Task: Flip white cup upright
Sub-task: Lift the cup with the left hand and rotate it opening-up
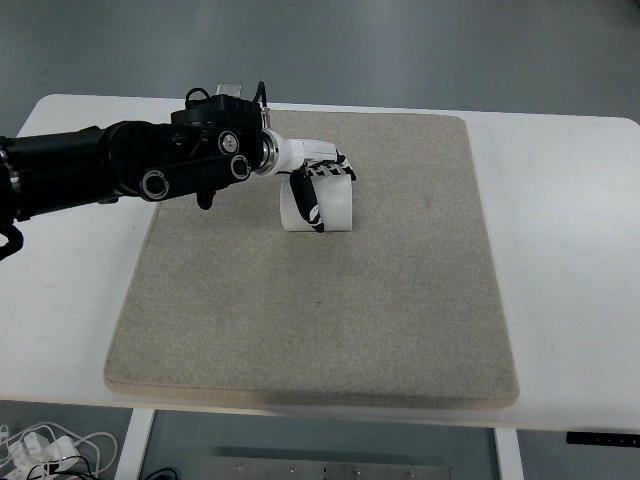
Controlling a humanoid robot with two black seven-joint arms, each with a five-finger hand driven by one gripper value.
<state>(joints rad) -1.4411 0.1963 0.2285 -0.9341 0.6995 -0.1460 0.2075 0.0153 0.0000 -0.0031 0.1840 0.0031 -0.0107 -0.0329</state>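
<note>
White cup [330,205] sits on the beige mat [320,320] near its far edge, the left hand [318,185] wrapped around it. Best rotate the wrist slowly, keeping the grip firm.

Mat [330,320] bare around the cup [330,205] (left arm [120,165] aside).

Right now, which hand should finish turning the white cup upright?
Left. The left hand already has its fingers wrapped around the white cup on the mat. The right arm isn't in view, so it would likely have much farther to travel.
</note>
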